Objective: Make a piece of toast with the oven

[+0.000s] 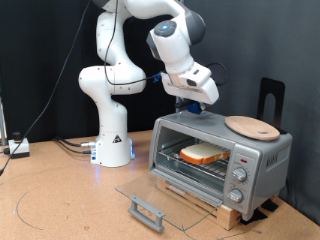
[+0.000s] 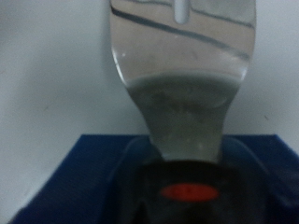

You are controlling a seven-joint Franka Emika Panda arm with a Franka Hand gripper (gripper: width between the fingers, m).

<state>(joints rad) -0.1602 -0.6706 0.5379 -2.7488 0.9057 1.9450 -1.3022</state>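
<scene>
The silver-grey oven [image 1: 262, 152] stands on a wooden slatted base at the exterior view's right. Its glass door [image 1: 165, 190] is folded down flat and open. The piece of toast [image 1: 203, 154] lies on the wire rack inside. My gripper [image 1: 193, 108] hangs just above the oven's top, near its rear left corner, holding a spatula in its blue [image 1: 188, 106] fingers. The wrist view shows a silver spatula-like blade [image 2: 182, 56] with a dark handle and a red oval label [image 2: 190, 191] over the oven's grey top. My blue fingers show there, gripping the handle.
A round tan wooden plate [image 1: 252, 126] lies on the oven's top right. Round knobs [image 1: 238, 178] line the oven's right panel. A black stand [image 1: 272, 100] rises behind the oven. The arm's white base [image 1: 112, 140] stands at the back left on the brown tabletop.
</scene>
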